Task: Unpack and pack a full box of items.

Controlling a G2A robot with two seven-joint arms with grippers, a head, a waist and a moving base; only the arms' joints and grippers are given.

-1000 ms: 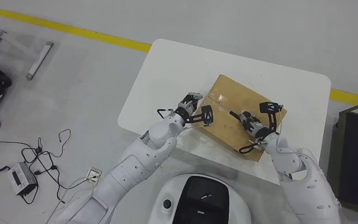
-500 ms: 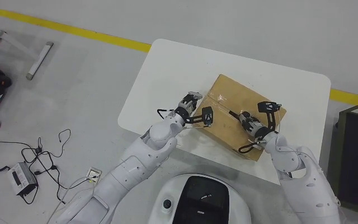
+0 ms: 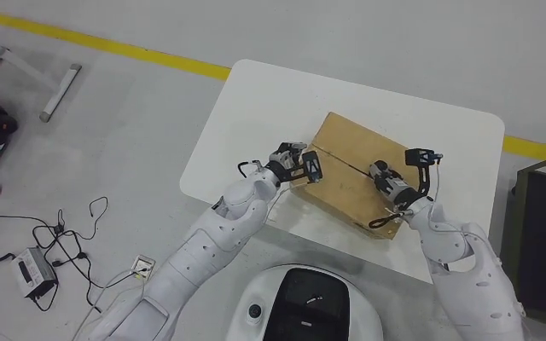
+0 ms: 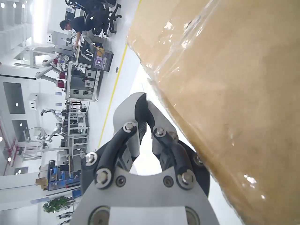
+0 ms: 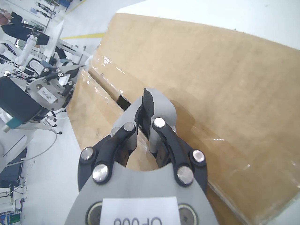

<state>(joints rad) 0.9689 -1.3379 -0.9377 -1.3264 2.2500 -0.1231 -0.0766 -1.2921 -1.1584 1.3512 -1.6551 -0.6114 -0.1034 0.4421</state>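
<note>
A closed cardboard box (image 3: 354, 153) stands on the white table (image 3: 256, 111), its top flaps meeting at a taped seam. My left gripper (image 3: 304, 162) is shut with nothing in it, right beside the box's left side wall (image 4: 222, 71); its fingertips (image 4: 143, 104) are pressed together. My right gripper (image 3: 374, 170) is over the middle of the box top (image 5: 211, 71), shut and empty, its tips (image 5: 147, 105) just above the seam, where a small dark gap (image 5: 123, 101) shows. The left gripper (image 5: 68, 72) also appears at the box's far end in the right wrist view.
The box sits near the table's front right part; bare table lies to the left and behind it. On the floor are a yellow line (image 3: 128, 49), cables and a power brick (image 3: 34, 273). A dark cabinet (image 3: 531, 222) stands at the right edge.
The left gripper has drawn in closer to the box's left side. The right gripper has shifted slightly to the right along the box top. The box has hardly moved.
</note>
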